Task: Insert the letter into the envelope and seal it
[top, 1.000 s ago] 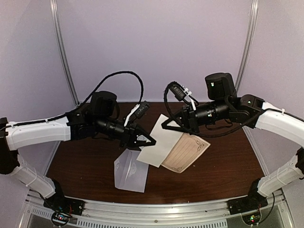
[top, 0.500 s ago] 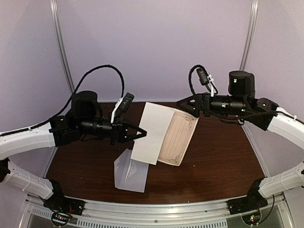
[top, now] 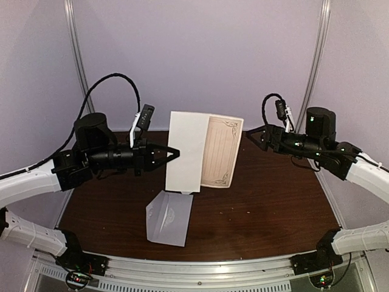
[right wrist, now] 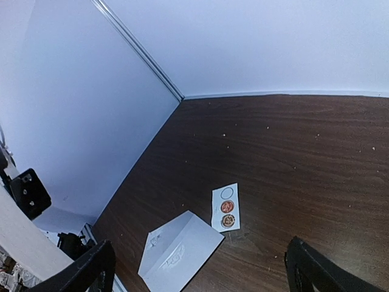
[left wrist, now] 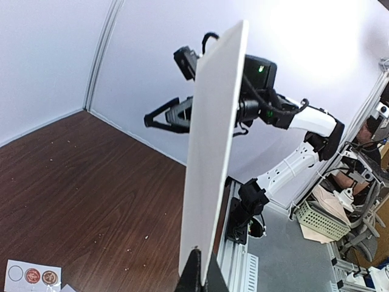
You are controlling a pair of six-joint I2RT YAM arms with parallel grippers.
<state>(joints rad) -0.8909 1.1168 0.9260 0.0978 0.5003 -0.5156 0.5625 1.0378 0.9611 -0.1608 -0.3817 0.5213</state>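
The letter (top: 185, 152), a folded sheet with a white half and a beige half with an ornate border (top: 222, 152), hangs upright above the table. My left gripper (top: 176, 151) is shut on its left edge. The left wrist view shows the letter (left wrist: 213, 158) edge-on, rising from the closed fingertips of the left gripper (left wrist: 199, 267). My right gripper (top: 246, 135) stands open to the right of the letter, apart from it, with nothing between its jaws. The envelope (top: 169, 218) lies flat on the table below; the right wrist view shows the envelope (right wrist: 179, 250) ahead of the open right gripper (right wrist: 199, 243).
A small white strip with round stickers (right wrist: 226, 207) lies beside the envelope, also showing as the sticker strip (left wrist: 31, 275) in the left wrist view. Pale walls enclose the brown table (top: 273, 207) at the back and sides. A metal rail (top: 200, 267) runs along the near edge.
The right gripper opened, let go of the letter and drew back to the right. The left arm pulled left and raised the letter from tilted to upright.
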